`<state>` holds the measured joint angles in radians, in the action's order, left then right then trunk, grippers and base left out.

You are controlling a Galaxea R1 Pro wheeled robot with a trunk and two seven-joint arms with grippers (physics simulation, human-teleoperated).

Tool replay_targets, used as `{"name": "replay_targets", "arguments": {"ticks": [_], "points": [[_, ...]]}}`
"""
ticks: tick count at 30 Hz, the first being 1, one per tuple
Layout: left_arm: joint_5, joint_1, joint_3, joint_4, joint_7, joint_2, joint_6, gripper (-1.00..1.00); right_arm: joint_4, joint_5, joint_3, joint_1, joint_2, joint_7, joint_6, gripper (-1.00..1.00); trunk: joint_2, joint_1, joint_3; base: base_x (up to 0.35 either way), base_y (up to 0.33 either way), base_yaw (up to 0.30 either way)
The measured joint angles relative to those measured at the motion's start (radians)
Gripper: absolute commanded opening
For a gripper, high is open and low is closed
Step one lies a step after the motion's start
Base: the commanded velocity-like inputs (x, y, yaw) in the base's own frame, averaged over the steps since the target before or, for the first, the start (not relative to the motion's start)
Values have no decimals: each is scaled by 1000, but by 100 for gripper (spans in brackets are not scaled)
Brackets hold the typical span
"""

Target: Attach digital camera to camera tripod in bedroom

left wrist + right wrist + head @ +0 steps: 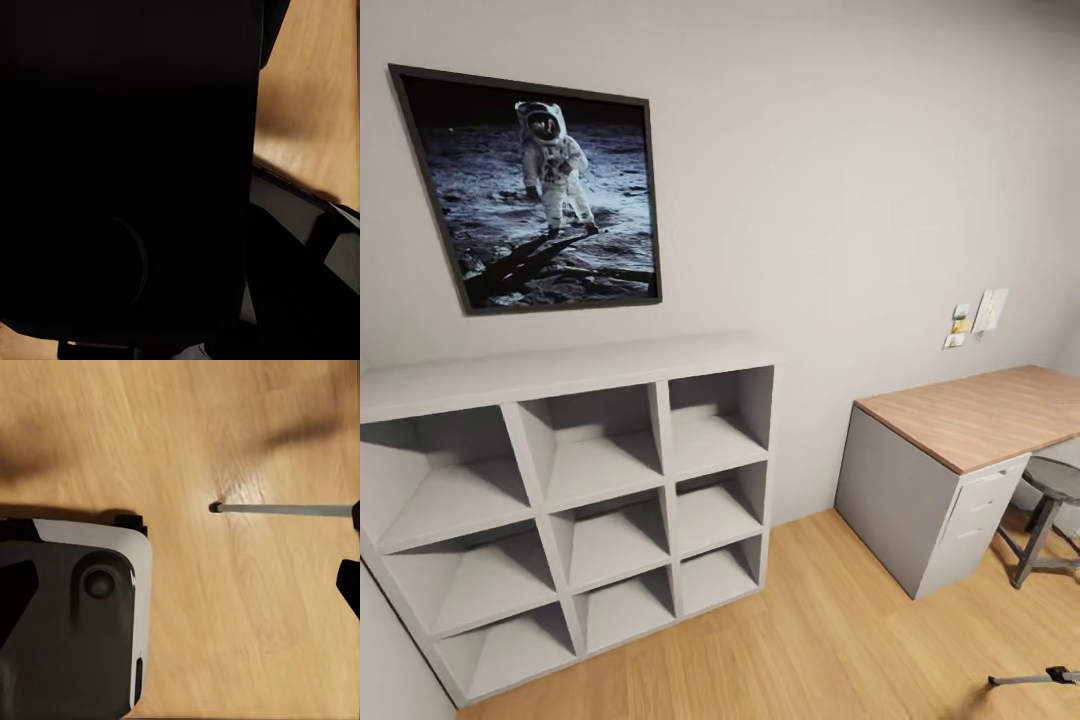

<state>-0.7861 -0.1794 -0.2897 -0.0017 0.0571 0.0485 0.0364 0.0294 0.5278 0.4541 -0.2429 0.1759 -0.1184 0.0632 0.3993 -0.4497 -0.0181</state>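
A thin silver rod with black ends, a part of the camera tripod point(1028, 679), pokes in low over the light wood floor at the head view's bottom right corner. The same silver rod of the tripod point(285, 508) lies across the floor in the right wrist view, ending in a small black tip. A large black body with a faint round outline sits right against the lens in the left wrist view. It looks like the digital camera point(127, 187) held in my left gripper, with one finger showing at its right side.
A white cube shelf point(570, 372) stands against the grey wall under a framed astronaut picture point(530, 190). To the right are a wood-topped desk point(980, 410) with drawers and a round grey stool point(1055, 482). My own grey base point(75, 622) rests on the floor.
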Motion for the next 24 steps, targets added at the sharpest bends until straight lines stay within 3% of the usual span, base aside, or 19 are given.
{"name": "replay_targets", "arguments": {"ticks": [24], "points": [[-1, 2, 0, 0, 1, -4, -2, -100, 0, -1, 1, 0, 1, 0, -5, 100, 0, 0, 0, 20, 0, -289]]}}
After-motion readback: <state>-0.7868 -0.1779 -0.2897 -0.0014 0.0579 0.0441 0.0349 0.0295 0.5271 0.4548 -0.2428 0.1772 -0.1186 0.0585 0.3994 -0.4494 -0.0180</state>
